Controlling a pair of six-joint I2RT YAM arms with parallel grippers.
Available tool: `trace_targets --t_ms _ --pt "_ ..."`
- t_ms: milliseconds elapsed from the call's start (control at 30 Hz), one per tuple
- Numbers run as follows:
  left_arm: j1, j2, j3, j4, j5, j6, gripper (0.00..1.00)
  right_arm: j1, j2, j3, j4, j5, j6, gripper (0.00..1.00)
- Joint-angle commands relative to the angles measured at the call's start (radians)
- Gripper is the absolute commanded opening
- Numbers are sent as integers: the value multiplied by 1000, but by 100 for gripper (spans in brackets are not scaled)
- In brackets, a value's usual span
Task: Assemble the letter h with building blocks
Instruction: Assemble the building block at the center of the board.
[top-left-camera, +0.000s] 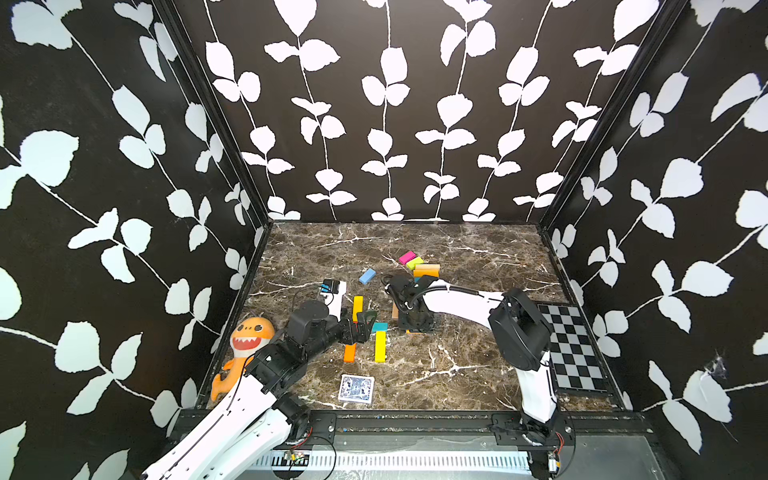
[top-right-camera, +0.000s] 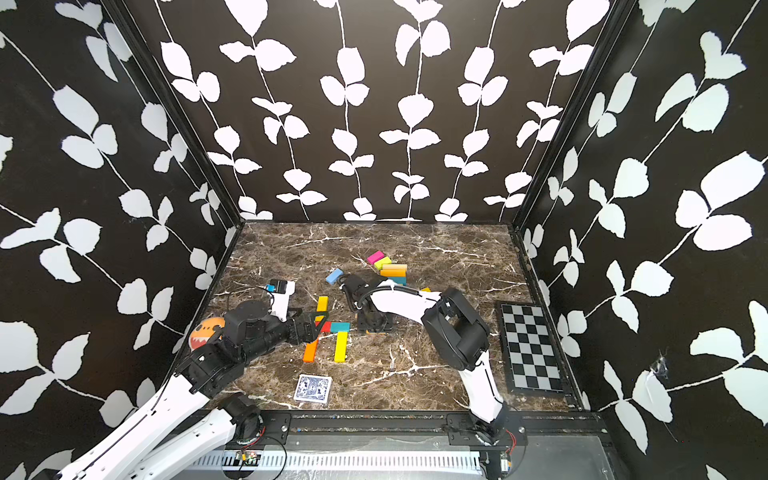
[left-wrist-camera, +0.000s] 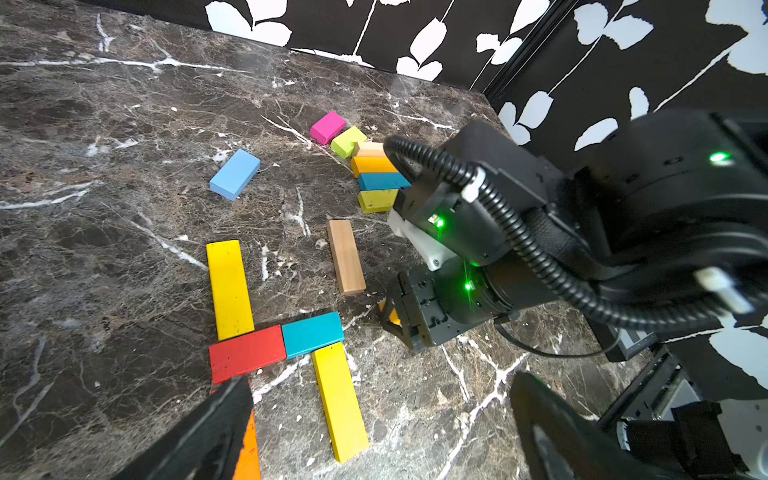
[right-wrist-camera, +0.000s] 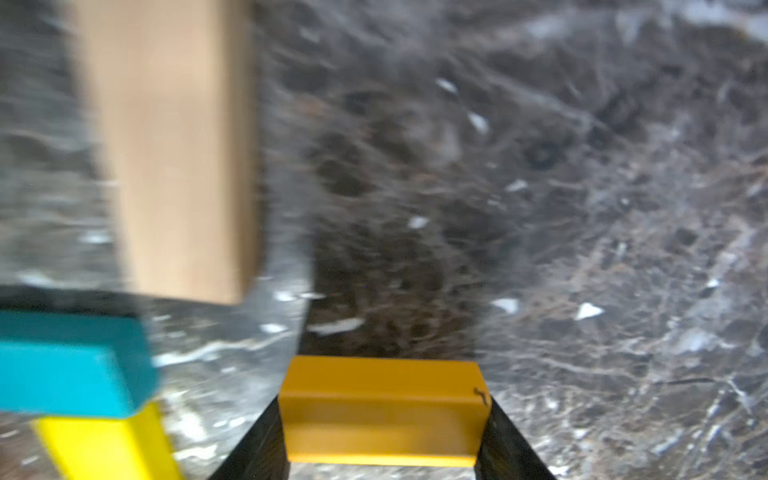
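Flat on the marble lie a yellow block (left-wrist-camera: 229, 289), a red block (left-wrist-camera: 247, 353), a teal block (left-wrist-camera: 312, 333), a second yellow block (left-wrist-camera: 338, 401) and an orange block (left-wrist-camera: 248, 453), all touching. My left gripper (left-wrist-camera: 382, 415) hovers over them, open and empty, also seen in a top view (top-left-camera: 361, 328). My right gripper (right-wrist-camera: 382, 436) points down at the table just right of the teal block (top-left-camera: 379, 326), shut on an orange-yellow block (right-wrist-camera: 382, 409). A tan block (left-wrist-camera: 345, 257) lies beside it. Farther back are a light blue block (top-left-camera: 367, 275) and a pile of loose blocks (top-left-camera: 426, 270).
A blue-patterned card deck (top-left-camera: 356, 388) lies near the front edge. An orange shark plush (top-left-camera: 245, 345) sits at the left wall under my left arm. A checkerboard (top-left-camera: 571, 345) lies along the right wall. Patterned walls close in three sides.
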Motion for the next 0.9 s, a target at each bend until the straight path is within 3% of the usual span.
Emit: trace_targets --t_ms 0,867 --pt "6 -11 5 -3 -9 12 99 28 29 77 -39 9 34 53" --pt "8 -11 5 -9 -14 22 99 20 132 136 -39 33 65 57"
